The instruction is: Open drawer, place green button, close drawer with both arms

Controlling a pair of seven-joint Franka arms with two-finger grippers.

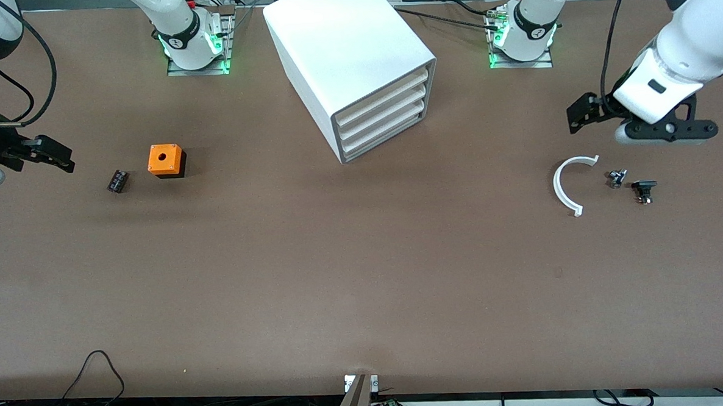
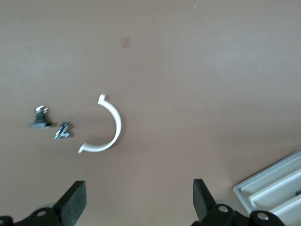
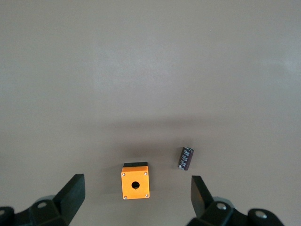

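The white cabinet (image 1: pixel 355 57) stands near the bases with all four drawers shut. The drawer (image 1: pixel 384 141) is its lowest one. The button (image 1: pixel 616 178), a tiny dark part with a pale end (image 2: pixel 62 132), lies toward the left arm's end of the table, beside a white arc (image 1: pixel 565 185). My left gripper (image 1: pixel 582 113) hangs open and empty (image 2: pixel 138 188) over bare table close to the arc. My right gripper (image 1: pixel 51 154) hangs open and empty (image 3: pixel 137 178) over the right arm's end of the table, near the orange cube (image 3: pixel 135 186).
An orange cube (image 1: pixel 165 160) with a round hole and a small black cylinder (image 1: pixel 117 180) lie toward the right arm's end. A black flat-headed part (image 1: pixel 644 190) lies beside the button. Part of the cabinet (image 2: pixel 277 193) shows in the left wrist view. Cables run along the table's near edge.
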